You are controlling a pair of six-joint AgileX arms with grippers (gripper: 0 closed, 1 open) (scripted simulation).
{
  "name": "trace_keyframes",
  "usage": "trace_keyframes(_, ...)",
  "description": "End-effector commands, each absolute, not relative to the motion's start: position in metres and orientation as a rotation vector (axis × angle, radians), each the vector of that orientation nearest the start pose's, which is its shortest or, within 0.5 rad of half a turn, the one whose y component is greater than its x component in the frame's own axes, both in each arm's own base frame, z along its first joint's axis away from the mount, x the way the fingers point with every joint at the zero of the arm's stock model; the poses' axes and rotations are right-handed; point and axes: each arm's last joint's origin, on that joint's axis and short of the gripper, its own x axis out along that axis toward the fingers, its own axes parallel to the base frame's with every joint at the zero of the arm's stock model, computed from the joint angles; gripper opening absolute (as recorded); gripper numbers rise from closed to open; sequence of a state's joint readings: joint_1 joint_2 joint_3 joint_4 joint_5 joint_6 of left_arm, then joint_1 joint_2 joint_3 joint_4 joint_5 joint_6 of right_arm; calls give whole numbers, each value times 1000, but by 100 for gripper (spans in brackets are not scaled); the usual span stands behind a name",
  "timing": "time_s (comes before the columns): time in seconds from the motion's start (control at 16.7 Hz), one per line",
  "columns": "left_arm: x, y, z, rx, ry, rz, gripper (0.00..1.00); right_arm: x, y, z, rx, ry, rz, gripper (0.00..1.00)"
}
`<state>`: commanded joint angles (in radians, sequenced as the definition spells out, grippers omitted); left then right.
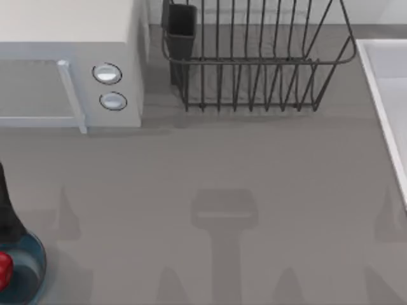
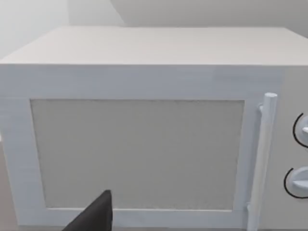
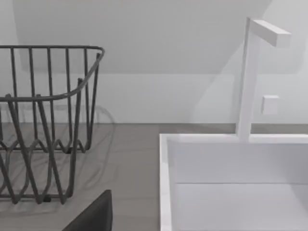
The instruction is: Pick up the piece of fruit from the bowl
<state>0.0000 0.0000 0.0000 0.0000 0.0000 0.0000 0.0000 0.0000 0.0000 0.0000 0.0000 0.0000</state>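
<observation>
Fruit (image 1: 4,269): red, in the bowl (image 1: 35,264), table's left edge.
Left arm (image 1: 7,216): over bowl; grip cannot tell.
Right gripper (image 3: 91,216): grip cannot tell.

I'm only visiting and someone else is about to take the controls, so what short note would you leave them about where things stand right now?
Left gripper: a dark finger shows in the left wrist view, facing the microwave; open or shut cannot be told.
Right gripper: a dark finger shows in the right wrist view, facing the dish rack and the sink; same doubt.
The bowl sits at the table's near left edge, partly cut off in the top view, with the piece of fruit inside it.
Done: nothing visible yet.
Left: reach the bowl, grasp the fruit, lift it out.
</observation>
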Motion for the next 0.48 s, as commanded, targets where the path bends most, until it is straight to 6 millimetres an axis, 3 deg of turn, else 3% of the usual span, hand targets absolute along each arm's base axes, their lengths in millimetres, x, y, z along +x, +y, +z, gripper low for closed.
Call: trace_keyframes(0.48, 106, -1, 164, 3, 40, 3, 100, 106, -1, 160, 0, 0, 0, 100)
